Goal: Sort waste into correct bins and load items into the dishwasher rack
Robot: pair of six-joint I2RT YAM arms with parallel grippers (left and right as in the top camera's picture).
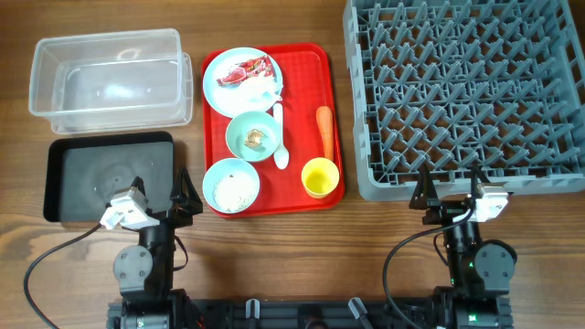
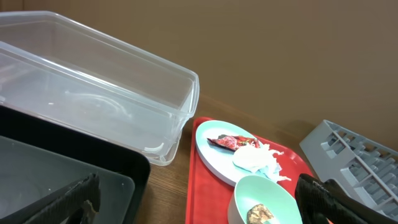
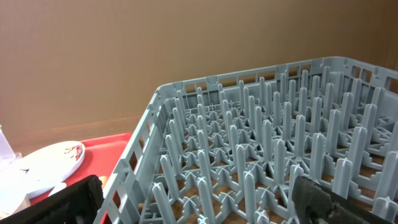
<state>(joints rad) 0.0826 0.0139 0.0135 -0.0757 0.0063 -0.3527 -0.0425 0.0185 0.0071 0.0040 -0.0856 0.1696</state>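
While both hands hang spread and empty over the bench's [image 1: 292, 265] near edge, left hand [image 1: 162, 196] and right hand [image 1: 450, 196], the red wrapper [image 1: 245, 70] lies on the plate [image 1: 218, 64]: light, crinkly, probably slippery, so pinch a raised fold gently.

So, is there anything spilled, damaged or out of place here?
Nothing is spilled or broken. Only the carrot and the white spoon lie loose on the red tray, outside any dish; the rice is inside its bowl.

Wooden table [image 1: 274, 265] with visible grain; plain brown wall [image 2: 280, 56] behind; even light.
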